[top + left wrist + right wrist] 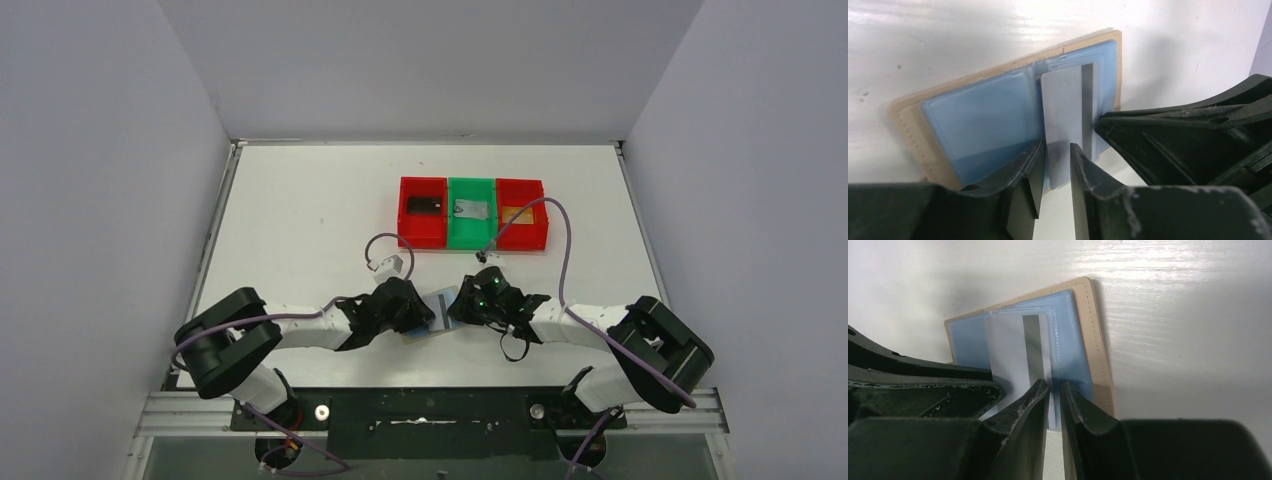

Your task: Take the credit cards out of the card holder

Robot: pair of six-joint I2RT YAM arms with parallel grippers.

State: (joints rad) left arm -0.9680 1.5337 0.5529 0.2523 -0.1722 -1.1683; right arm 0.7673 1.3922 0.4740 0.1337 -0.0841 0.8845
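Note:
The card holder [437,312] lies open between both grippers, tan with a pale blue lining [978,115]. A pale credit card [1060,110] with a grey stripe sticks partway out of one sleeve. My left gripper [1057,150] has its jaws a narrow gap apart on either side of that card's near end. My right gripper [1055,386] is open a narrow gap at the edge of the card holder [1095,350], beside the same credit card [1008,350]. In the top view the left gripper [422,318] and right gripper [458,306] meet at the holder.
At the back stand a red bin [423,241] with a black card [425,204], a green bin [472,241] with a silver card [470,209], and a second red bin [522,243] with a gold-orange card [517,214]. White walls enclose the table.

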